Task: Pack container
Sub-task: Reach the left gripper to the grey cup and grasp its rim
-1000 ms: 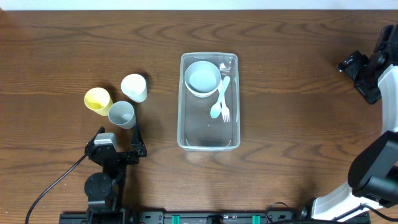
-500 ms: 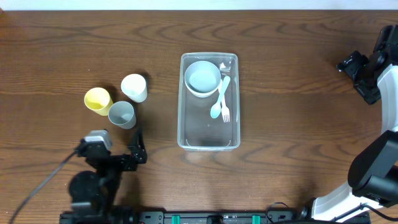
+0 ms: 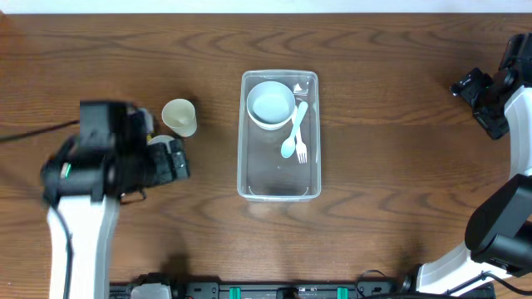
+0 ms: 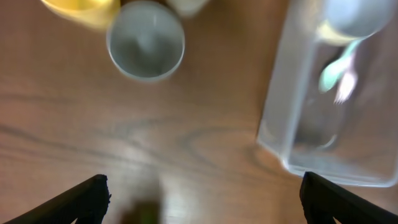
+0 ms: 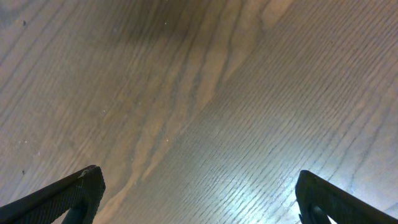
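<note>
Both jaws wide open, nothing held.
Left jaws hang over the bench (image 3: 391, 166), fingertips (image 4: 90, 194) far apart. My left wrist view is blurred, but the grey cup (image 4: 145, 48) sits ahead of them untouched, with the yellow cup (image 4: 81, 7) beyond it and the cream cup (image 3: 179, 116) close by in the overhead view. Right jaws are equally wide at the right edge, with only bare wood between them. The container (image 3: 278, 176) stands mid-bench, well apart from both, holding a bowl (image 3: 271, 105), teal spoon (image 3: 296, 124) and white fork (image 3: 302, 153).
</note>
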Controlling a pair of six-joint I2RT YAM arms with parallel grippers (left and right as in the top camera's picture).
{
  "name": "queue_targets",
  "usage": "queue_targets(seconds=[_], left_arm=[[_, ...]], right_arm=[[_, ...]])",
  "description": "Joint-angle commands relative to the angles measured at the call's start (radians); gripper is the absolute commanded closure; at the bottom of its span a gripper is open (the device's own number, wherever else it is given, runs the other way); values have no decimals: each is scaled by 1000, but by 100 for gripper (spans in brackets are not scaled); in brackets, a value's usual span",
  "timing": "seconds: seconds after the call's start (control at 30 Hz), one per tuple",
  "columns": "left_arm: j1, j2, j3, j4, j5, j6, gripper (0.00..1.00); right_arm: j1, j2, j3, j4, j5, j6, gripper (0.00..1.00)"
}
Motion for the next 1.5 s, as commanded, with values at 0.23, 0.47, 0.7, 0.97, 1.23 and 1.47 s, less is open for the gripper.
queue_targets(seconds=[0.23,0.47,0.7,0.97,1.23,1.47], left_arm=[[4,352,10,69,38,160,2],[-14,389,10,167,40,241,2],[-23,391,6,241,31,264,2],[-24,458,0,241,25,250,15],[-23,569,0,247,24,251,16],[-23,623,0,249,23,247,55]], right_arm=[[-5,3,9,0,14,10,1],[-5,3,9,0,14,10,1],[-5,3,9,0,14,10,1],[-5,3,9,0,14,10,1],[-5,3,9,0,14,10,1],[-5,3,9,0,14,10,1]])
